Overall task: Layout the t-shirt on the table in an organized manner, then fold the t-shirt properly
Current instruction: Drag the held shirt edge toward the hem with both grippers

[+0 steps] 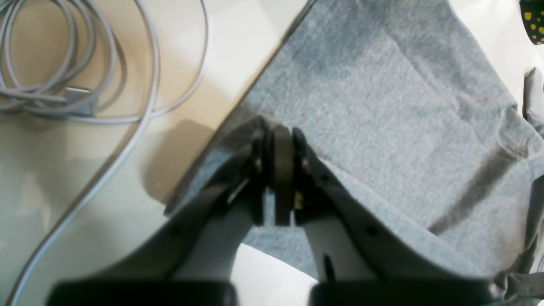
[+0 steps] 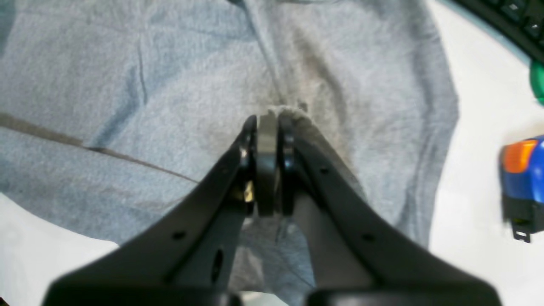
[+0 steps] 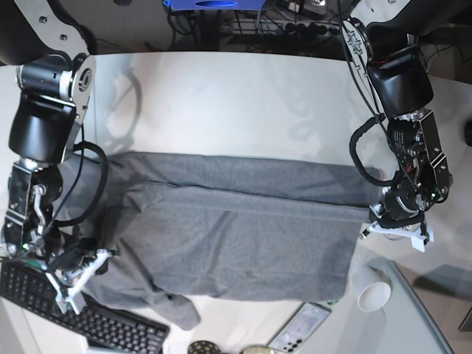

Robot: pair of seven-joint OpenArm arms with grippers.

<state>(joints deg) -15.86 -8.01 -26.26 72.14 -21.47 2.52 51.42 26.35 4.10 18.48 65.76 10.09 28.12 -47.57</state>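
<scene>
The heather-grey t-shirt (image 3: 236, 228) lies spread across the white table (image 3: 221, 96), its upper part folded over lengthwise. At the shirt's right edge in the base view, my left gripper (image 3: 372, 221) is shut on the fabric. The left wrist view shows its jaws (image 1: 274, 127) pressed together, with the t-shirt (image 1: 382, 106) pinched at the tips near the shirt's edge. My right gripper (image 3: 103, 258) is at the shirt's lower left. In the right wrist view it (image 2: 267, 117) is shut on a small bunch of the t-shirt (image 2: 170, 85).
A black keyboard (image 3: 110, 324) lies at the front left beside the right gripper. A phone (image 3: 299, 327) and a white cup (image 3: 374, 296) sit at the front right. A blue and orange object (image 2: 522, 178) is close to the shirt. A grey cable (image 1: 76, 93) coils on the table beyond the shirt's edge.
</scene>
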